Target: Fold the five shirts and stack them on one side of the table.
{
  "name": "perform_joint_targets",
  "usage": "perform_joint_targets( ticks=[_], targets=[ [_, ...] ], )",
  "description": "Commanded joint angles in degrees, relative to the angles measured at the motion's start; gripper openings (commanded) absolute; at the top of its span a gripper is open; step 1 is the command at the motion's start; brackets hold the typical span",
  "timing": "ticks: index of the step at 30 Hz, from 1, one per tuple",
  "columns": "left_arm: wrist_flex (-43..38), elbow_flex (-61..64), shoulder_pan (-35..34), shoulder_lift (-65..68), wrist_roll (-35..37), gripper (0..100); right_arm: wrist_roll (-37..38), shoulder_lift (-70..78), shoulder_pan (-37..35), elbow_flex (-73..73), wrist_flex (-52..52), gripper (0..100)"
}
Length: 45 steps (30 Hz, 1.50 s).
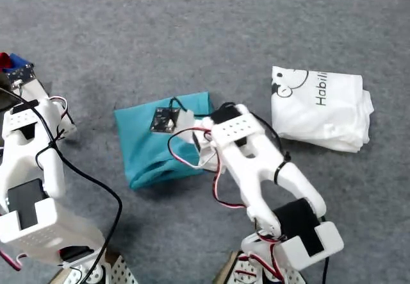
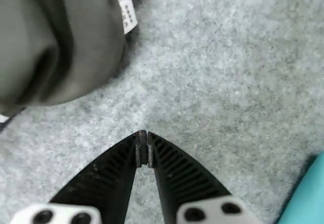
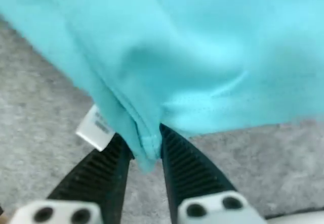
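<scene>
Between right gripper (image 3: 145, 144) jaws, teal shirt (image 3: 202, 57) edge pinched, left gripper (image 2: 143, 142) jaws touching

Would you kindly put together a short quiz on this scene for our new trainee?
1. True or false: the right jaws are closed on an edge of the teal shirt.
2. What colour is the other folded shirt on the table? A white, B yellow, C pink.
3. Fill in: the left jaws are ___, with nothing between them.

Key: 1 true; 2 A; 3 shut.
</scene>
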Motion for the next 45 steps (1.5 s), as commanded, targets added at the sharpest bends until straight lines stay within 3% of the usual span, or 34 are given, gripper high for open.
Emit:
perform_joint_targets(
  ticks=[1,10,15,17,22,28,36,45],
  targets=[
    [-0.53,-0.44,-0.09,-2.51,0.44,2,-0.53,-3.12,2.51,-0.75,-1.14,0.4],
    [-0.53,-0.35,-0.09,-2.51,0.44,2,5.54,-2.68,4.53,-6.46,3.60,1.7],
    [-0.62,-0.35,-0.09,-2.51,0.44,2,6.07,-3.47,2.86,-7.08,8.88,21.0],
    [-0.62,-0.35,-0.09,-2.51,0.44,2,6.07,-4.97,2.77,-7.08,9.41,24.3],
    [-0.70,-0.35,-0.09,-2.51,0.44,2,5.36,-10.59,2.68,-13.49,16.53,17.6],
    [-0.62,-0.35,0.00,-2.51,0.44,2,-2.29,-8.75,-2.51,-25.45,21.98,0.1],
    [-0.53,-0.35,-0.09,-2.51,0.44,2,-9.49,8.31,-7.34,-26.68,18.29,0.5],
    [-0.53,-0.44,-0.09,-2.51,0.44,2,-9.93,24.57,-0.22,-28.44,18.81,0.5]
  ],
)
